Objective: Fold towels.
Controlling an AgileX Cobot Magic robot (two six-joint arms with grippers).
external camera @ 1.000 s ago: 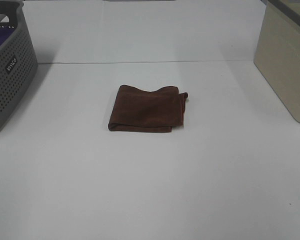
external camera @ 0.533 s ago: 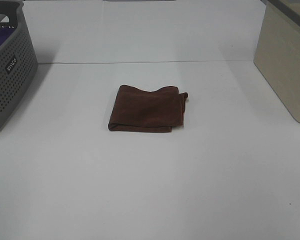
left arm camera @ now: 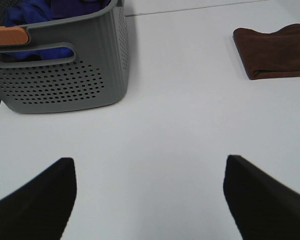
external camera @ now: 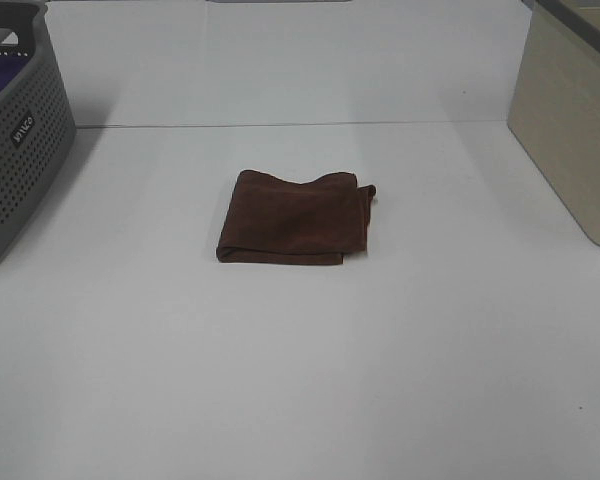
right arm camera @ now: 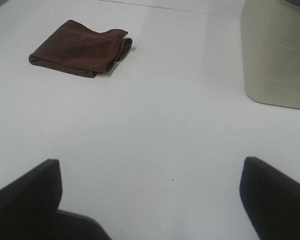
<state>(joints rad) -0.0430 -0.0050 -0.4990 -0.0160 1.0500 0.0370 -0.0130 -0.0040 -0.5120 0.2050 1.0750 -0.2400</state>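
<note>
- The towel, a dark reddish-brown terry cloth, lies folded into a small, roughly square bundle near the middle of the white table, well apart from both grippers.
- It looks soft, light and limp: layers are stacked, and one side shows loose, slightly bulging ends, so it likely sags and slides open if lifted by a single layer.
- A pinch through all layers at a corner or along the folded edge seems the safer hold; the nap should give the fingers grip.
- The left gripper has its fingers wide apart and holds nothing; the grey perforated basket stands near it.
- The right gripper also has its fingers spread, empty, with the beige bin off to one side.
</note>
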